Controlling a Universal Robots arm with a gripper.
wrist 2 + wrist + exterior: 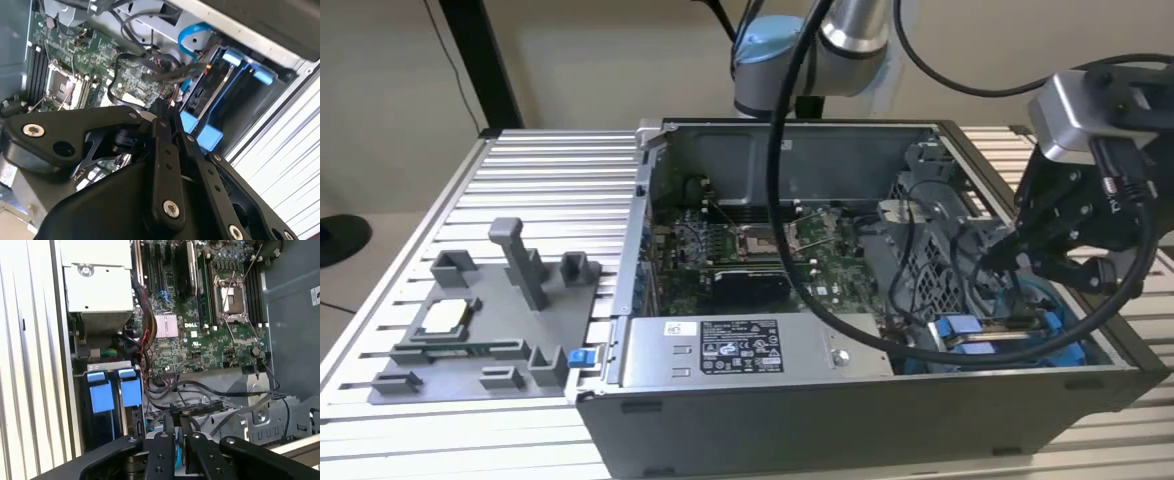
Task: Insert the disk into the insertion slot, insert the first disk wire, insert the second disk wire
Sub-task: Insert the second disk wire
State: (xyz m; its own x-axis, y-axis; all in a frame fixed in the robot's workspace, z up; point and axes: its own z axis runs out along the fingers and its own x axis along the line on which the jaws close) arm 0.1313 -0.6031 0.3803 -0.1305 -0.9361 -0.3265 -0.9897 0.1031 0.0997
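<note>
While the gripper (162,117) hangs inside the open computer case (881,400), its fingers (170,426) stand pinched close together on what looks like a dark cable end (200,409) (contact is hard to confirm). The disk (111,390) sits seated in the insertion slot (240,95), its blue carrier tabs just beside the fingertips. The step appears to be the wire: keep the connector square to the drive's port, approach slowly, and mind the loose cable bundle (150,65) crowding the motherboard (210,335) edge.
</note>
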